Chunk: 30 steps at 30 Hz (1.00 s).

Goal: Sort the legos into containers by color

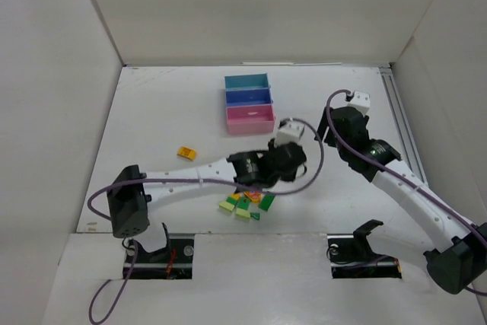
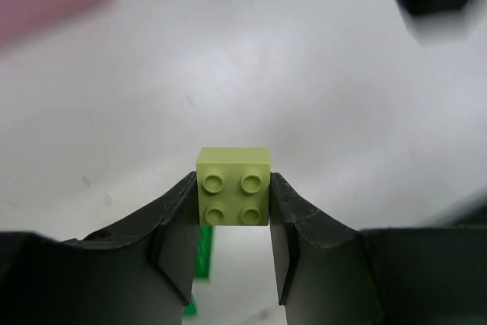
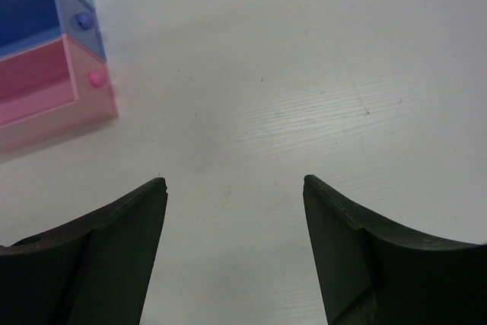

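White walled table point(image 1: 152, 127) beneath light green brick point(image 2: 233, 167) in left pincer point(image 2: 233, 202)

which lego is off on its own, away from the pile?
The orange-yellow brick, alone on the table left of the pile. The other loose ones bunch together; the left tool holds a light green brick.

Top view. A teal tray point(image 1: 246, 81), a blue tray point(image 1: 249, 96) and a pink tray point(image 1: 250, 118), joined in a row, stand on the white surface point(image 1: 152, 112). The left arm point(image 1: 190, 176) reaches over a cluster of bricks point(image 1: 245, 205), green, yellow and orange; one orange brick point(image 1: 186, 153) lies apart.
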{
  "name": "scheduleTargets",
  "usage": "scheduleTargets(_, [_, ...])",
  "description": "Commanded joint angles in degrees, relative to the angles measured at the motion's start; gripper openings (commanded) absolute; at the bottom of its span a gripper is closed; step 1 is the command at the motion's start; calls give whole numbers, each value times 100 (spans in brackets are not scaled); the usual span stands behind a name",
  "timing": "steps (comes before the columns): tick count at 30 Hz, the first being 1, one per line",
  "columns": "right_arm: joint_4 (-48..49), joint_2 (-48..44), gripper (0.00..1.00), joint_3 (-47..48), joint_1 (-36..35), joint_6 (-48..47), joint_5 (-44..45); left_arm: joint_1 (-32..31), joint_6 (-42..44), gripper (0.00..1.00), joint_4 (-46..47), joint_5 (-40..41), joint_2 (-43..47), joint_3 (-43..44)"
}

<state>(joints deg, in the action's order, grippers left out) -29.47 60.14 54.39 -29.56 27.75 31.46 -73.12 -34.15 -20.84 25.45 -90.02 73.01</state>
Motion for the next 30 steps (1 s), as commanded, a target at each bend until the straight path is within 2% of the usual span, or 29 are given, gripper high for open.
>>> scheduleTargets(1, [144, -2, 77, -25, 100, 99, 62, 1251, 311, 10, -97, 208, -112, 686])
scheduleTargets(3, [144, -2, 77, -25, 152, 38, 9, 1869, 707, 11, 272, -301, -173, 1065])
scheduleTargets(4, [144, 50, 77, -25, 152, -14, -139, 2455, 804, 11, 404, -817, -261, 1162])
scheduleTargets(6, [196, 198, 77, 28, 214, -76, -289, 2951, 1102, 13, 563, -1278, -410, 1530])
scheduleTargets(11, [135, 586, 76, 265, 275, -129, -746, 3874, 1507, 21, 572, -1210, -1410, 2637])
scheduleTargets(17, [257, 903, 76, 458, 275, -392, -685, 4411, 1744, 21, 494, -1586, -2992, 4289])
scheduleTargets(19, [258, 1061, 76, 598, 328, -454, -685, 4482, 1745, 21, 432, -1587, -3267, 4719])
scheduleTargets(22, [144, 1298, 76, 730, 328, -525, -685, 4482, 1745, 21, 432, -1561, -3487, 4801])
scheduleTargets(30, [205, 1834, 76, 853, 328, -630, -948, 4535, 1816, 23, 1169, -1131, -3874, 4801])
